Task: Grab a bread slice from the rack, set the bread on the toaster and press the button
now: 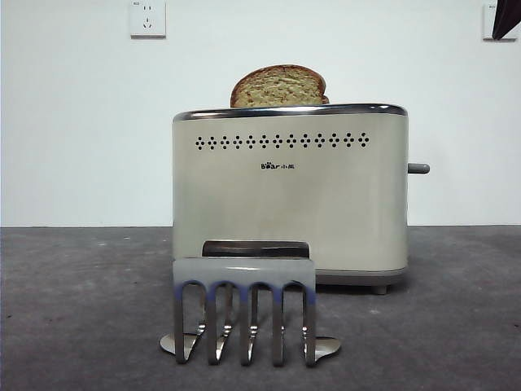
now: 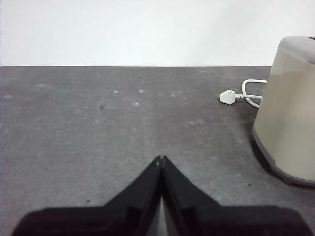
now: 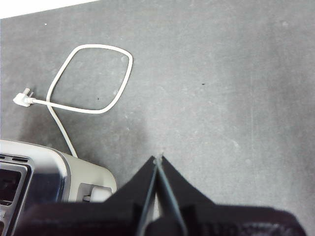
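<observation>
One toaster [image 1: 289,195] stands on the table. One bread slice [image 1: 279,87] shows in its top. One rack [image 1: 244,309] sits in front, with four arched gaps along its face and no slices in it. One button [image 1: 418,169] sticks out from the toaster's end. Two wall sockets show, one [image 1: 147,18] whole and another partly hidden by the right gripper. One white plug [image 3: 22,99] on one cord [image 3: 93,78] lies on the table.

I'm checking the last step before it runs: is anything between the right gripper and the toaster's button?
Nothing visible. The right gripper, jaws shut, hangs above the toaster's narrow end, where the button juts out sideways; the white cord and plug lie on the table nearby.
</observation>
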Controlling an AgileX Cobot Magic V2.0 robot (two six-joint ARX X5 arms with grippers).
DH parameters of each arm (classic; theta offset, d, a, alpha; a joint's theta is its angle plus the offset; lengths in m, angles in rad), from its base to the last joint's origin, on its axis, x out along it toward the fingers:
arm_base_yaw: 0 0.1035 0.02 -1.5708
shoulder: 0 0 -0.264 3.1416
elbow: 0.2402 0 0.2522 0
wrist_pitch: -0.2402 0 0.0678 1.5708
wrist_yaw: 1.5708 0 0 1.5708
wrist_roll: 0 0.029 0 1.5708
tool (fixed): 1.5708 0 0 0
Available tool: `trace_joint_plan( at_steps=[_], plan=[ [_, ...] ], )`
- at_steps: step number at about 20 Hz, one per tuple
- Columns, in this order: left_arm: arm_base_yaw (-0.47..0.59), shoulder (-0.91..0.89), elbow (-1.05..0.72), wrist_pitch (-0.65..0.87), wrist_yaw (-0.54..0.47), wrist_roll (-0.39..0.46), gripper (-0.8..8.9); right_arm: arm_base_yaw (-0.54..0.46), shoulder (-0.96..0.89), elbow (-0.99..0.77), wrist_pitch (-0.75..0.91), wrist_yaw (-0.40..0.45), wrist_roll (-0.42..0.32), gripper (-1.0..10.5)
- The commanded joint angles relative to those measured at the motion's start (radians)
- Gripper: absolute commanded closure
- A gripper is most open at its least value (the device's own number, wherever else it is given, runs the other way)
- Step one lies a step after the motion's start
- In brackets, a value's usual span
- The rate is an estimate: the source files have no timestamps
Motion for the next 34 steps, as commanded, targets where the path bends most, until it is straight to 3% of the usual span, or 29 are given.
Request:
trace_joint_plan(
  at_steps=[1, 11, 16, 34],
  plan=[
    [0.003, -0.029, -0.039, 0.014, -0.042, -0.013, 8.18, 0.000, 0.006, 0.000, 0.005, 0.004, -0.010, 9.5],
    [0.002, -0.146, -0.083, -0.094, -0.046, -0.019, 8.17, 0.000, 0.006, 0.000, 0.005, 0.004, -0.010, 9.5],
    [0.002, -0.147, -0.083, -0.095, -0.045, 0.022, 8.18, 0.000, 0.006, 0.000, 0.005, 0.005, -0.010, 9.5],
    [0.002, -0.134, -0.082, -0.089, -0.045, -0.004, 8.17, 0.000, 0.006, 0.000, 0.004, 0.003, -0.010, 9.5]
  ],
)
